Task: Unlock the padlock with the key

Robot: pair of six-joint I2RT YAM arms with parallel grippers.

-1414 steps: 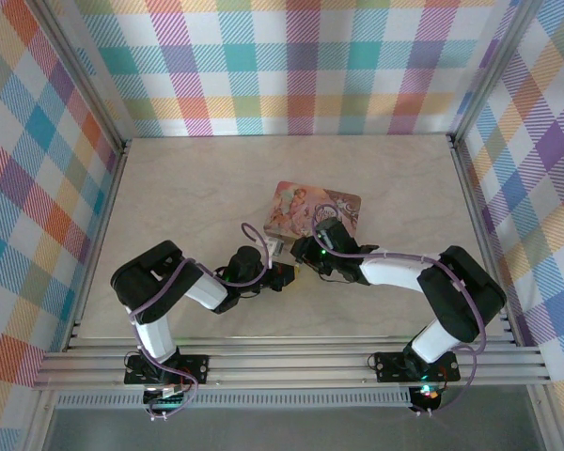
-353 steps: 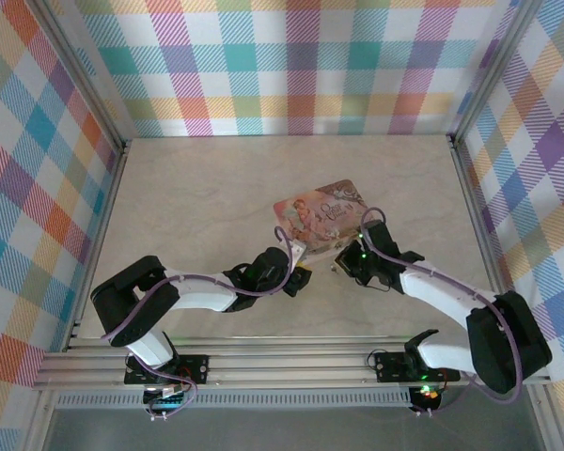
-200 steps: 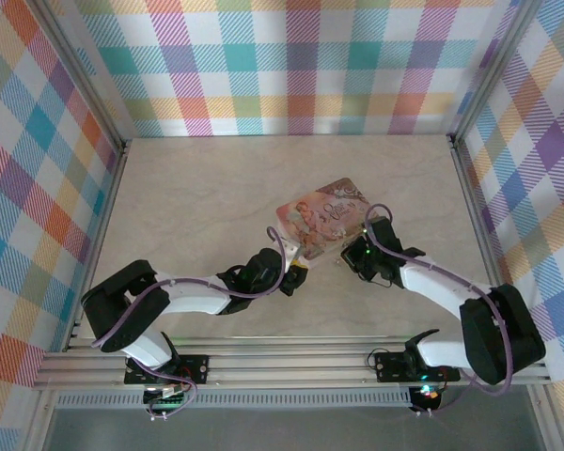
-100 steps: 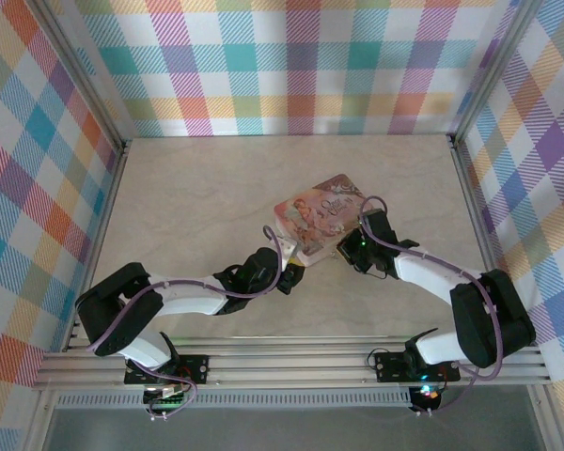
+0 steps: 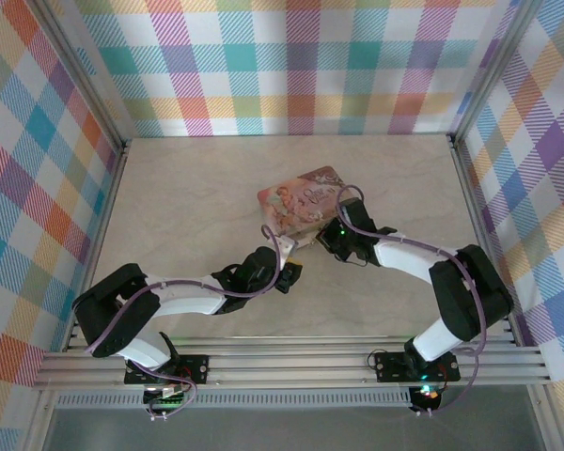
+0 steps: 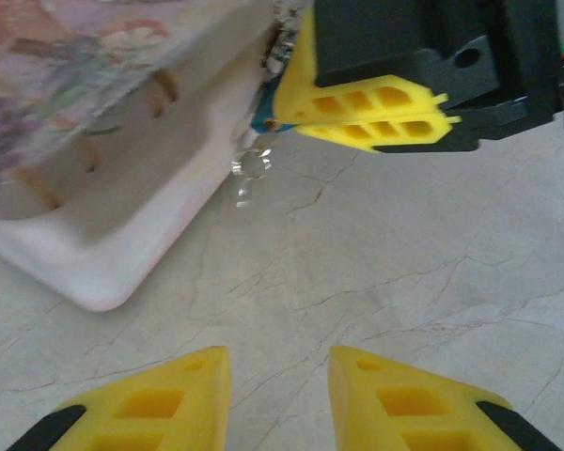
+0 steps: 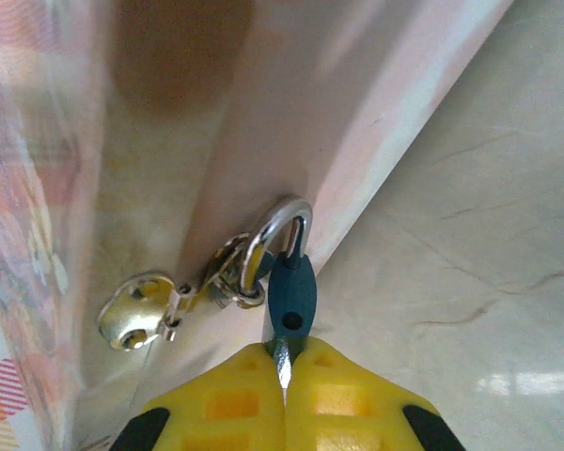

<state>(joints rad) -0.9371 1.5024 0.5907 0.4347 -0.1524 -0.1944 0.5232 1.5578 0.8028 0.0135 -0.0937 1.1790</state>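
Observation:
In the right wrist view the small blue padlock (image 7: pixel 291 293) hangs by its metal shackle (image 7: pixel 274 225) from the hasp on the pink tin box's side. My right gripper (image 7: pixel 284 355) is shut on the thin metal key (image 7: pixel 281 365). The key's tip sits at the bottom end of the padlock. Seen from the top, my right gripper (image 5: pixel 325 239) is at the box's near edge. My left gripper (image 5: pixel 288 273) is just in front of it, low over the table. In the left wrist view my left gripper (image 6: pixel 277 362) is open with nothing between its fingers.
The pink picture-printed tin box (image 5: pixel 299 201) lies tilted mid-table, and its pale side wall (image 6: pixel 122 216) fills the upper left of the left wrist view. My right gripper's yellow fingers (image 6: pixel 367 108) are close ahead of the left gripper. Bare marble table (image 5: pixel 188 197) lies around the box.
The right gripper has moved left and further back with the key at the padlock, and the tin box has swung left with it. The left arm has barely moved.

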